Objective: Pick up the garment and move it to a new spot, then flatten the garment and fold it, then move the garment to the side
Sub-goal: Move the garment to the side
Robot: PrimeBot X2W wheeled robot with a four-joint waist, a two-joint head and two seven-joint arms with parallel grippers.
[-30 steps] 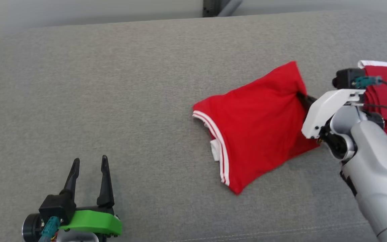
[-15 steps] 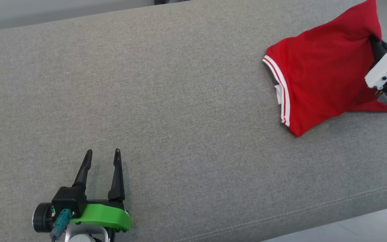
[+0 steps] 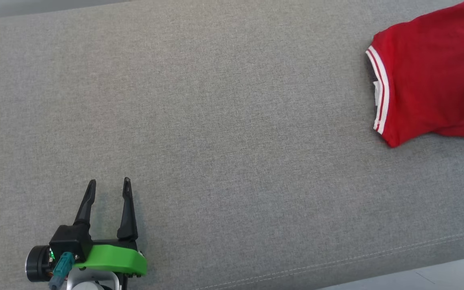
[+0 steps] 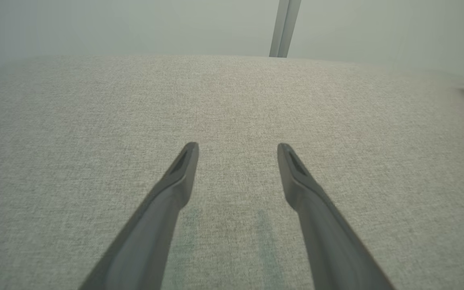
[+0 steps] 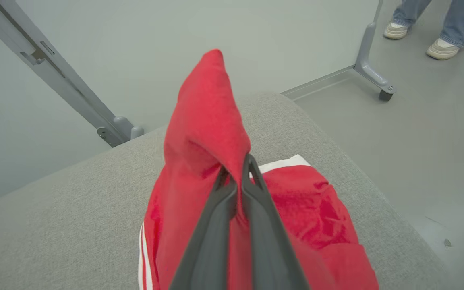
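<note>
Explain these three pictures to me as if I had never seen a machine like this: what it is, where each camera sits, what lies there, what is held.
This is a wheeled robot with two arms, each ending in a two-fingered tool. One camera looks down from its head; one sits on each wrist, looking along that tool's fingers. The surface is a grey fabric cushion. In the head view, the left tool hovers open and empty. In the right wrist view, the right tool is shut on a red garment with white stripes, pinching up a peak of cloth. A person's shoes show on the floor.
</note>
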